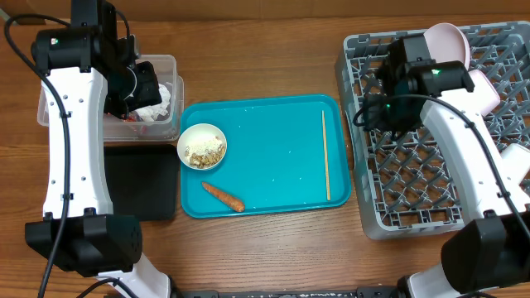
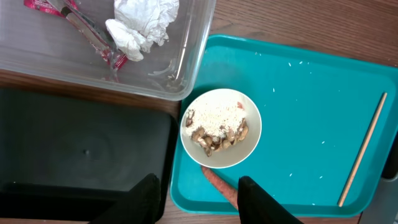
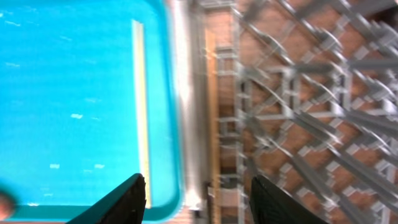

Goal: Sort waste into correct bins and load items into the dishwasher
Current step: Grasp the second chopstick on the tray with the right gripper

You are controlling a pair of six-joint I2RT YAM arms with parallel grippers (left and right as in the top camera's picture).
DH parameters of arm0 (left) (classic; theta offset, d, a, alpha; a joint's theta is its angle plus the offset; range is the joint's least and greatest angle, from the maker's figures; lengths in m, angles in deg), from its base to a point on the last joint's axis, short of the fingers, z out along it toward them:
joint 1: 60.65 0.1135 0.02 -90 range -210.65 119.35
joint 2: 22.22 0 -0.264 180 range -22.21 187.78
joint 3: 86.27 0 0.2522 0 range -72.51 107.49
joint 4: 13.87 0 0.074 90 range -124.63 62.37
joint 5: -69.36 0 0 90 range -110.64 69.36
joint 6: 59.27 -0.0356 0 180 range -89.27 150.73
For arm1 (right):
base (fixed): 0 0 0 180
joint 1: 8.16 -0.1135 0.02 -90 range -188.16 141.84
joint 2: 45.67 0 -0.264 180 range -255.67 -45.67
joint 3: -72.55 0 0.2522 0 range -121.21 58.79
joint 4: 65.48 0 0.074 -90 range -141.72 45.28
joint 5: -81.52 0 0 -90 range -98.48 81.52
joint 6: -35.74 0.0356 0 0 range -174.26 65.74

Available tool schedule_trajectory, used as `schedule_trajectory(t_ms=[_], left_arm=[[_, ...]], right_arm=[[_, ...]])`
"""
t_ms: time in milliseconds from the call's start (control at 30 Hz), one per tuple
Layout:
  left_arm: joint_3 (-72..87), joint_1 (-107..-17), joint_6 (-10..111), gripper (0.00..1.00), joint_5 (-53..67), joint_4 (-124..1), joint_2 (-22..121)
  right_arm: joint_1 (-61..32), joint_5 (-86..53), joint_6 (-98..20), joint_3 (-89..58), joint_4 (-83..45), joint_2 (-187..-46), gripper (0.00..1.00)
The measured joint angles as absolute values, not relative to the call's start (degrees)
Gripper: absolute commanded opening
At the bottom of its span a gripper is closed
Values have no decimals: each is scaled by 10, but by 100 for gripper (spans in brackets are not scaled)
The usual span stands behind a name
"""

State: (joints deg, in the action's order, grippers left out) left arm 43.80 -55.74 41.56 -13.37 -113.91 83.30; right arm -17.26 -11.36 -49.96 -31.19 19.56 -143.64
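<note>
From overhead, my left gripper (image 1: 146,86) hangs over the clear tub (image 1: 171,61), its arm stretched straight away from its base. I cannot judge its opening from here. The right gripper (image 1: 373,116) sits above the left edge of the grey dish rack (image 1: 414,175), its arm bent in from the near right. On the teal tray (image 1: 273,165) a chopstick (image 1: 325,156) lies along the right rim, long axis running near to far.

On the left wrist camera the left fingers (image 2: 249,190) stand spread and hold nothing. Below them are the bowl of scraps (image 2: 221,127) and the carrot piece (image 2: 219,182). The tissue (image 2: 140,25) and the red wrapper (image 2: 93,31) lie in the tub.

On the right wrist camera, which is blurred, the right fingers (image 3: 134,193) are parted and empty, straddling the tray rim, with the chopstick just inside it.
</note>
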Motion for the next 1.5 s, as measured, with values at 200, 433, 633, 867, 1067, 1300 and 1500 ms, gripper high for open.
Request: schedule_trajectory(t_ms=[200, 433, 633, 867, 1067, 1300, 1500], left_arm=[[438, -557, 416, 44, -133, -1139, 833], [438, -557, 416, 44, -133, -1140, 833], [438, -557, 416, 44, -134, -1140, 833], [438, -557, 416, 44, -133, -1140, 833], [438, -557, 416, 44, -133, -1140, 833], [438, -557, 416, 44, -134, -1140, 833], [438, -557, 416, 44, -134, -1140, 833]], right_arm=[[-242, -131, -496, -303, 172, -1445, 57], [-305, -136, -476, -255, 113, -1515, 57], [-325, -105, -437, -221, 89, -1574, 57], [-325, -89, -415, -221, 78, -1626, 55], [-325, -85, -407, -221, 78, -1633, 31], [-325, -86, -407, -222, 89, -1633, 10], [-325, -91, -407, -222, 99, -1634, 4]])
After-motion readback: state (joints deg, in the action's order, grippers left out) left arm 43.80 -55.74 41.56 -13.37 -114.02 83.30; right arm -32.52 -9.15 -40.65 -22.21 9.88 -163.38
